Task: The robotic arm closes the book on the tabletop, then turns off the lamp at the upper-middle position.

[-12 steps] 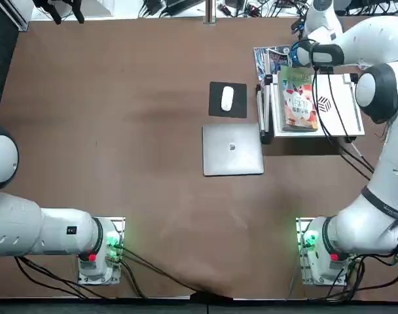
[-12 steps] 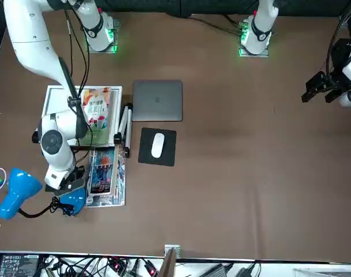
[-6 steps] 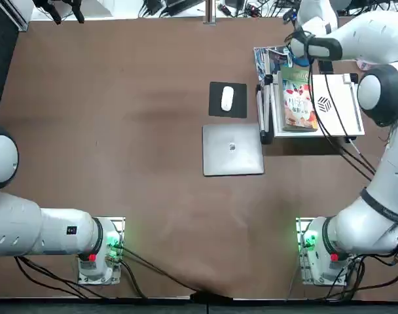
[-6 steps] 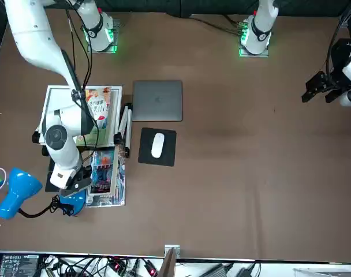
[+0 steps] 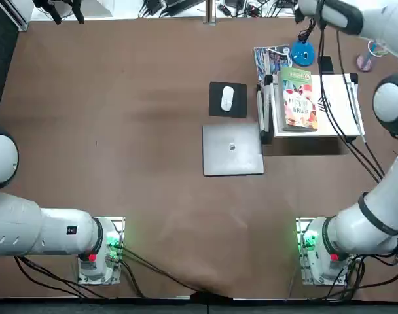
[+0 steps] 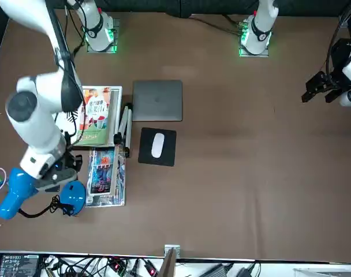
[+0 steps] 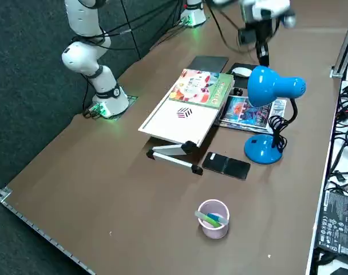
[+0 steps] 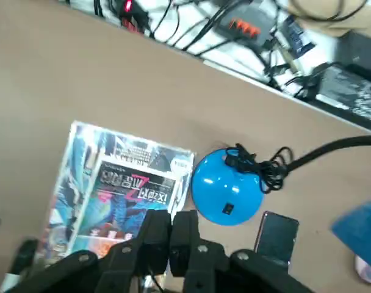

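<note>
The book [image 5: 297, 98] lies closed, green cover up, on a white stand [image 5: 338, 108]; it also shows in the right side view [image 7: 200, 86]. Behind it stands the lamp: blue round base [image 5: 302, 53] [image 8: 227, 186], blue head [image 7: 272, 85]. My right gripper [image 8: 171, 215] hangs high above the table, over the edge of the magazine next to the lamp base. Its fingers are shut with nothing between them. In the front view the gripper [image 6: 55, 176] appears just above the lamp base [image 6: 72, 196], and the right side view shows it [image 7: 261, 54] above the lamp head.
A blue-toned magazine [image 5: 272, 59] lies beside the lamp base. A grey laptop [image 5: 232, 149] and a white mouse [image 5: 227, 98] on a black pad sit to the left of the stand. A black phone [image 7: 225, 165] and a pink cup [image 7: 213, 217] are near the lamp.
The right arm has lifted from low beside the lamp base to high above it. The book has stayed closed.
</note>
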Controlling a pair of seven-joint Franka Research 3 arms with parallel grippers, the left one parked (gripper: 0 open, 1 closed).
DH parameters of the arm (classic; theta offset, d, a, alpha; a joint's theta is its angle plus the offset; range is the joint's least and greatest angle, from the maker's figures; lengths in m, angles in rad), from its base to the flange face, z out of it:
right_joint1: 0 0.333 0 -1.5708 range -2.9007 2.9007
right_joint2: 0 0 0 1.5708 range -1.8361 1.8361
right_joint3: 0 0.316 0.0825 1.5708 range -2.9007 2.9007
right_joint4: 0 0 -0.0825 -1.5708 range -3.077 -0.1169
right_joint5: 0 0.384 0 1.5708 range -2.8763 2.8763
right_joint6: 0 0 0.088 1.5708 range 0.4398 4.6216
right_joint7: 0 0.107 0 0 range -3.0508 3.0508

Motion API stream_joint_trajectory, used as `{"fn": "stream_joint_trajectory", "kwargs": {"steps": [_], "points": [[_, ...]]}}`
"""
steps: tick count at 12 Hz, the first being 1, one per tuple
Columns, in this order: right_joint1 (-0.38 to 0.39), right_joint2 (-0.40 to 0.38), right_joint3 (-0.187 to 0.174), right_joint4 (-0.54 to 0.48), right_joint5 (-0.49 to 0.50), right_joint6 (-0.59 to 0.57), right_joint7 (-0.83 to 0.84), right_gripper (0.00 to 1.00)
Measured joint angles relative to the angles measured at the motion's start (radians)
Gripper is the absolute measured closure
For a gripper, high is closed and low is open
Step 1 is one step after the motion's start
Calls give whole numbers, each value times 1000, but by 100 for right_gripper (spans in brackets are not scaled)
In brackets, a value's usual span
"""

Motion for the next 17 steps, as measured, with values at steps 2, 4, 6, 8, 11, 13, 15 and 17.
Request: {"fn": "stream_joint_trajectory", "kwargs": {"steps": [2,4,6,8,11,13,15,17], "points": [[3,-49,5,6,7,-20,60,93],[2,-82,5,7,35,-38,100,93],[-2,-117,4,8,93,-78,116,93],[-5,-160,-1,8,154,-122,123,90],[-18,-242,-5,10,225,-271,129,50],[-19,-276,-5,10,239,-346,132,27],[-20,-307,-5,10,246,-402,135,4],[-31,-330,-7,10,257,-440,138,0]]}}
